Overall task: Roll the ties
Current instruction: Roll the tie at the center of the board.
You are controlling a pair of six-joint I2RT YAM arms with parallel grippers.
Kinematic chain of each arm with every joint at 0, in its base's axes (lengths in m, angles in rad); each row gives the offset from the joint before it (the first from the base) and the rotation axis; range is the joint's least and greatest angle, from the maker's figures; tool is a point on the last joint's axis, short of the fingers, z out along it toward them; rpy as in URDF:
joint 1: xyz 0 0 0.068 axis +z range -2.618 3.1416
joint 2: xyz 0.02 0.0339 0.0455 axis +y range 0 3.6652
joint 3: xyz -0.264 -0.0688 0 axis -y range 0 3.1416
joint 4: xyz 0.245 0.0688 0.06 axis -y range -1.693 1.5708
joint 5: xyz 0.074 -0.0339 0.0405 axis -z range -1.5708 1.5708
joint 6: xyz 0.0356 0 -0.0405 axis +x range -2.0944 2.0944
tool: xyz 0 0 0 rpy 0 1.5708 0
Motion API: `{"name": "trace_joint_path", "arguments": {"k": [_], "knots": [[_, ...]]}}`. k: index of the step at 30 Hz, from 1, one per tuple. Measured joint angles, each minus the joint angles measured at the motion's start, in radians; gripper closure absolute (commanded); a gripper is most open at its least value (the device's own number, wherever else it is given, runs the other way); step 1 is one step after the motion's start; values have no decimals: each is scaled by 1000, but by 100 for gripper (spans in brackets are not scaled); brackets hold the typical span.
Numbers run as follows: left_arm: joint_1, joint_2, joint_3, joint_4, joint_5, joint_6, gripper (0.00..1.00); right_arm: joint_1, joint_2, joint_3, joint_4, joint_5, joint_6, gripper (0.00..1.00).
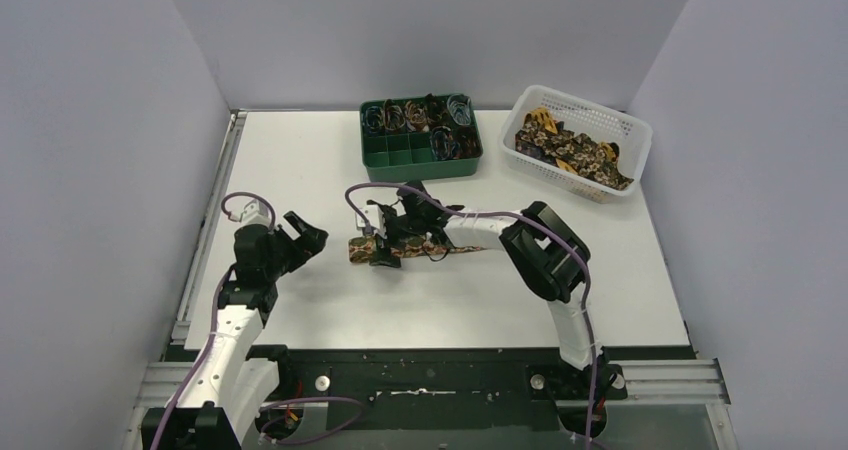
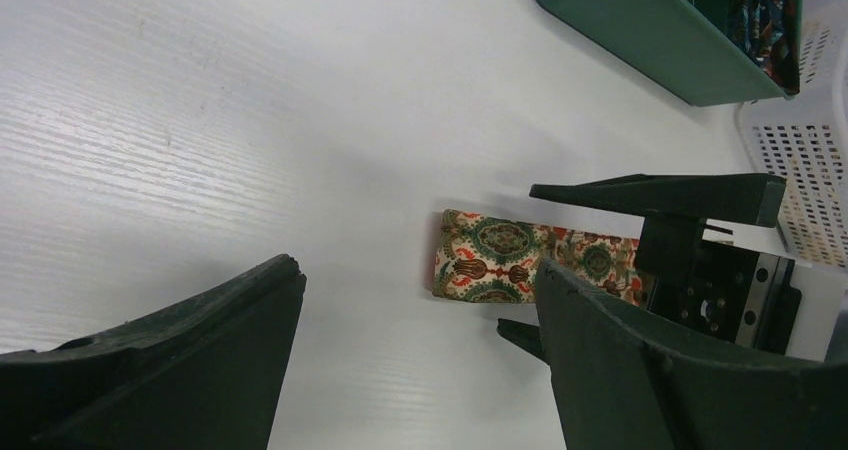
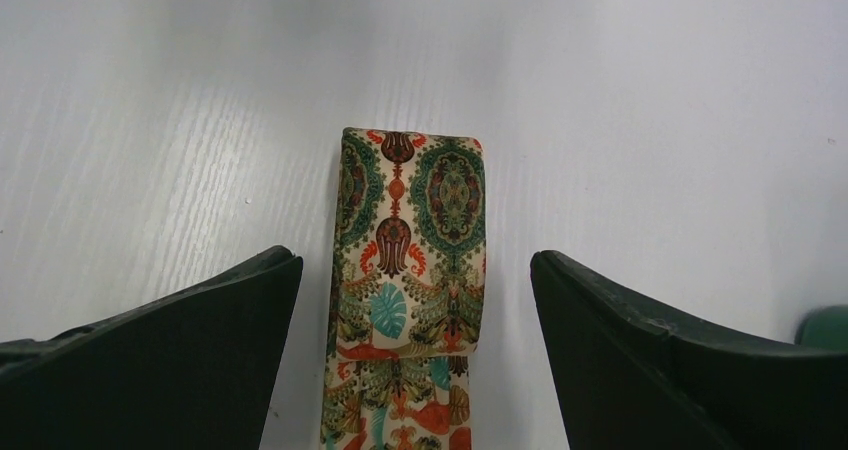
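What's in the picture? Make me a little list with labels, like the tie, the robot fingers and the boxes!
tie: lying on the table, end folded over, not a coil yet
right fingers: open, one on each side of the tie, not squeezing it
left fingers: open, holding nothing, near the tie's folded end
green tray: at the back, rolled ties in some compartments
white basket: back right, more ties piled inside

The white table (image 1: 300, 170) carries a green divided tray (image 1: 420, 167) and a white mesh basket (image 1: 560, 177) at its far side. Near the middle a patterned tie (image 3: 412, 230) lies flat, its end folded over.
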Motion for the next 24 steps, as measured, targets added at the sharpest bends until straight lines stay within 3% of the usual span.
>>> {"name": "trace_joint_path", "arguments": {"k": [4, 14, 24], "knots": [[0, 8, 4, -10, 1, 12, 17, -2, 42, 51, -31, -29, -32, 26], [0, 57, 20, 5, 16, 21, 17, -2, 131, 149, -117, -98, -20, 43], [0, 77, -35, 51, 43, 15, 17, 9, 109, -3, 143, -109, 183, 52]]}}
